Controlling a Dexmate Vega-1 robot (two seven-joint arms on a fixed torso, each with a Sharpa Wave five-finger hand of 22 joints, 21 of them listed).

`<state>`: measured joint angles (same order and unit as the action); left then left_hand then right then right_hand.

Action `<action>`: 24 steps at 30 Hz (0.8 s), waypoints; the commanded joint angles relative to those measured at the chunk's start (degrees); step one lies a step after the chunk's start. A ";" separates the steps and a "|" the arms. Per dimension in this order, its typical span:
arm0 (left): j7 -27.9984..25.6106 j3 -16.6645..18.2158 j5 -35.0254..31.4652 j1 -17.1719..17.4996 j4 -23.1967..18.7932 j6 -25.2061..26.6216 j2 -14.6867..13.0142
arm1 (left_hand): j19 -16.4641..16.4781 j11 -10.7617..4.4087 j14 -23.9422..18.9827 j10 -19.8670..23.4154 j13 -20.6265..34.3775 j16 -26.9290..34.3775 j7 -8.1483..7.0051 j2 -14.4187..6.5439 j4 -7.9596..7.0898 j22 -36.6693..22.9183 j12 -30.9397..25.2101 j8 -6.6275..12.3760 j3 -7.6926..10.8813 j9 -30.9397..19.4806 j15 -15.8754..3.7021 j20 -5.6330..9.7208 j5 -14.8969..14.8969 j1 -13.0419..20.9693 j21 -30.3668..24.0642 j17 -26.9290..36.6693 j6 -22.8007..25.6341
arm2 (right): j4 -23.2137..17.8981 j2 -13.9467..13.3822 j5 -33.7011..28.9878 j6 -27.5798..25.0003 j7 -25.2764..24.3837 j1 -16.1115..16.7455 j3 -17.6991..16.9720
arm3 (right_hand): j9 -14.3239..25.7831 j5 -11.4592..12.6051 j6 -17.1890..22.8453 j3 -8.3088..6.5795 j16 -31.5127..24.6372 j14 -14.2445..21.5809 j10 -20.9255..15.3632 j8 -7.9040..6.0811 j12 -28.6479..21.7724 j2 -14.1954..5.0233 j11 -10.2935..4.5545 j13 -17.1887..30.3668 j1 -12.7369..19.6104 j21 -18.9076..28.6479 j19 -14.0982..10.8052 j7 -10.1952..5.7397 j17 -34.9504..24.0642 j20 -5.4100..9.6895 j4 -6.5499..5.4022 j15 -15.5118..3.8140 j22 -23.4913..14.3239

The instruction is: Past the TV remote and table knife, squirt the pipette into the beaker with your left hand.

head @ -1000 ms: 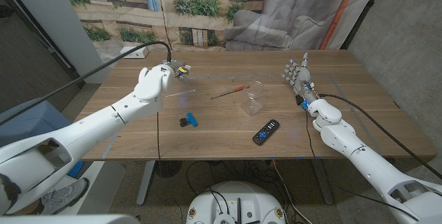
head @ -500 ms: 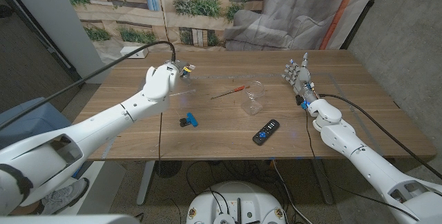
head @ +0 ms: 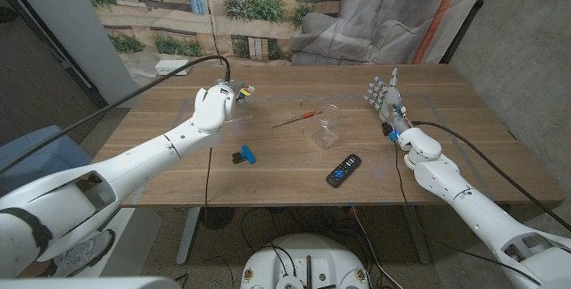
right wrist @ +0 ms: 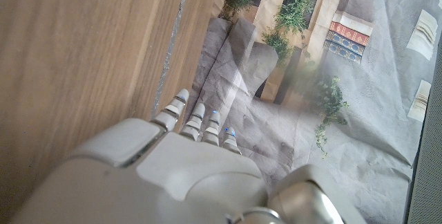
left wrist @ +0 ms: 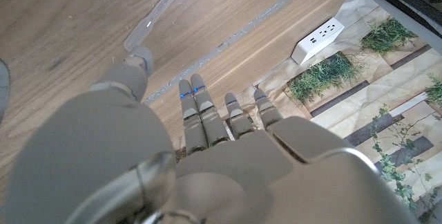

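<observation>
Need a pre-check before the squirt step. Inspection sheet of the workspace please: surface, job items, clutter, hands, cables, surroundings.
Surface: wooden table, no spill seen.
Job's things: clear beaker stands near the table's middle; pipette lies on the wood just past the left hand's fingertips; TV remote lies near the front edge; table knife: nothing seen.
Clutter: red-handled screwdriver left of the beaker; blue and black clip nearer the front.
Hands: left hand over the pipette, grip cannot be told; right hand stands with fingers apart, holding nothing.
Cables: black cable to the left wrist; another along the right arm.
Surroundings: printed plant backdrop, grey drape, white power strip.
</observation>
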<state>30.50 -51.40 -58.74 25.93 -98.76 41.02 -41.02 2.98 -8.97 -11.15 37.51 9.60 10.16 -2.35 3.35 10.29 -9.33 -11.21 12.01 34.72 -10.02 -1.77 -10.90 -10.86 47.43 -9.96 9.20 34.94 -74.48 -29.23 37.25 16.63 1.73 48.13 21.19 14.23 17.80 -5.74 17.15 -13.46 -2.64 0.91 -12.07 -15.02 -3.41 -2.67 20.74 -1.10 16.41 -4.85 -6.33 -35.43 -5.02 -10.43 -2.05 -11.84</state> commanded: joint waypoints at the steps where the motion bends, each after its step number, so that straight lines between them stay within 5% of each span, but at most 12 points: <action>1: -0.57 -2.07 -0.98 -0.53 3.67 -0.48 1.66 | -0.18 -0.48 -0.45 0.90 0.11 0.44 -0.69 -0.05 0.01 -0.14 0.25 0.34 -0.46 -0.13 -0.71 1.10 -0.56 1.19 -0.33 0.19 1.31 | 0.04 0.03 -0.01 0.03 0.00 0.00 0.01 | 0.34 0.33 0.19 0.37 -0.15 -0.55 0.17 -0.39 -0.24 -3.33 -0.24 0.19 0.00 0.22 -0.16 -0.47 -0.26 -0.05 -0.03 -4.58 -0.31; 20: -3.80 -3.12 0.21 -1.17 6.91 -0.91 2.93 | 1.51 -2.00 -3.23 3.64 0.12 0.79 -1.92 0.02 -0.21 -0.06 0.40 0.46 -1.88 -0.17 -2.74 4.07 -0.42 2.33 -0.72 0.16 5.41 | 0.01 0.00 0.00 0.01 0.01 0.01 0.00 | 0.34 0.33 0.17 0.37 -0.13 -0.60 0.06 -0.38 -0.32 -3.34 -0.16 0.22 0.00 0.23 -0.18 -0.49 -0.26 -0.01 -0.03 -4.53 -0.31; 24: -4.54 -3.36 0.61 -1.08 7.44 -0.88 3.30 | 1.25 -2.08 -4.03 4.49 0.12 0.76 -2.15 0.00 -0.19 -0.05 0.46 0.16 -2.26 -0.18 -2.95 6.69 -0.44 2.78 -0.49 0.14 5.77 | 0.03 0.00 0.00 0.01 0.01 0.00 0.00 | 0.34 0.33 0.23 0.37 -0.13 -0.58 0.11 -0.40 -0.30 -3.34 -0.21 0.22 0.00 0.22 -0.16 -0.51 -0.26 -0.02 -0.03 -4.54 -0.31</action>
<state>27.89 -53.88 -58.81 25.01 -93.06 40.31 -38.59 4.34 -11.13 -14.45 41.18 9.61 10.60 -4.33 3.20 10.06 -9.34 -10.98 12.29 32.74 -10.01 -2.37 -5.29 -10.86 49.53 -10.20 9.20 40.18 -74.46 -29.23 37.24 16.67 1.75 48.14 21.20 14.23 17.80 -5.74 17.15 -13.45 -2.64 0.91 -12.08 -15.02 -3.41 -2.67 20.88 -1.10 16.41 -4.85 -6.34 -35.43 -5.02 -10.43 -2.05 -11.85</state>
